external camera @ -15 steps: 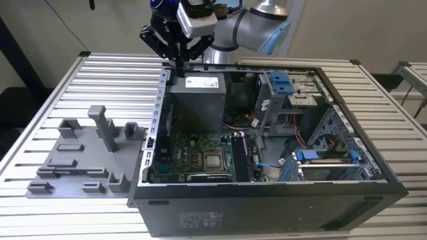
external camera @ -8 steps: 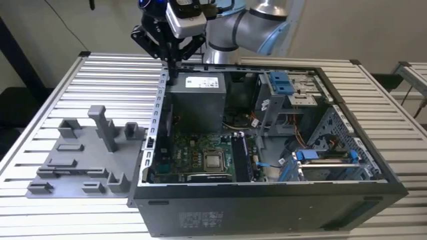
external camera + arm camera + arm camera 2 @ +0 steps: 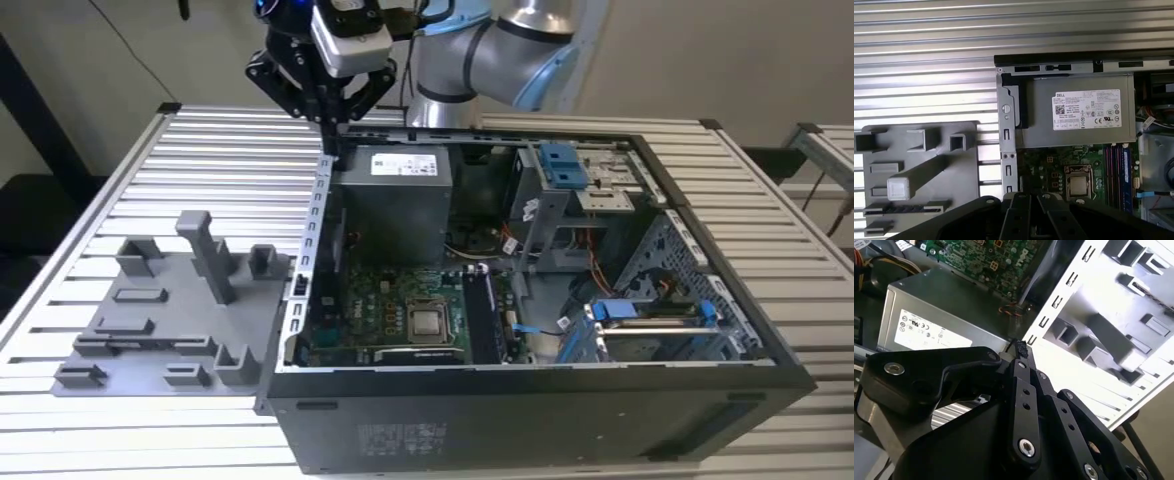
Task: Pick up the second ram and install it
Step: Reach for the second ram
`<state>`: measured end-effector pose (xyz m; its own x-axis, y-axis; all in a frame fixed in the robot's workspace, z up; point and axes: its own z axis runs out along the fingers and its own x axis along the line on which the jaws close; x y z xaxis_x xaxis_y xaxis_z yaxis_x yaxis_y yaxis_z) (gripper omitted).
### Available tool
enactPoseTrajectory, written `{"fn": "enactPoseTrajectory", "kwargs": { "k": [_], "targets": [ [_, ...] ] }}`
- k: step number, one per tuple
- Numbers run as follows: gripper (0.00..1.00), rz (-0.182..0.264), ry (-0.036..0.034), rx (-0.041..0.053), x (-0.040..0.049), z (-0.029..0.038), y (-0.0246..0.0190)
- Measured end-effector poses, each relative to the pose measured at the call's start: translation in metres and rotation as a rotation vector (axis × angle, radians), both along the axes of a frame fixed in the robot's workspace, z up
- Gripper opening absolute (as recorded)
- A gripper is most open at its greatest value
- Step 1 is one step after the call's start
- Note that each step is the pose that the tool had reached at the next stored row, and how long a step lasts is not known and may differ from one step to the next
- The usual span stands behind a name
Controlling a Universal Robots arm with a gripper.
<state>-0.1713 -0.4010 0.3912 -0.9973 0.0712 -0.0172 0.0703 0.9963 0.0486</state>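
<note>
The gripper (image 3: 330, 126) hangs over the far left corner of the case (image 3: 534, 410), beside the power supply (image 3: 390, 200). Its fingers are drawn together and hold nothing. The ram (image 3: 906, 207) appears as a thin dark strip on edge in a near slot of the holder (image 3: 961, 175). The holder lies on the bench (image 3: 214, 160) at the exterior view's left, well apart from the gripper.

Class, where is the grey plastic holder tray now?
The grey plastic holder tray lies on the slatted metal table, at the exterior view's left, beside the open black computer case.
</note>
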Motion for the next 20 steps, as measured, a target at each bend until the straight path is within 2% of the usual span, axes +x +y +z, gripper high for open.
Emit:
{"fn": "enactPoseTrajectory", "kwargs": {
  "k": [20],
  "targets": [
    [0.11, 0.0, 0.0023, 0.0, -0.0361, -0.0015, -0.0001]
  ]
}}
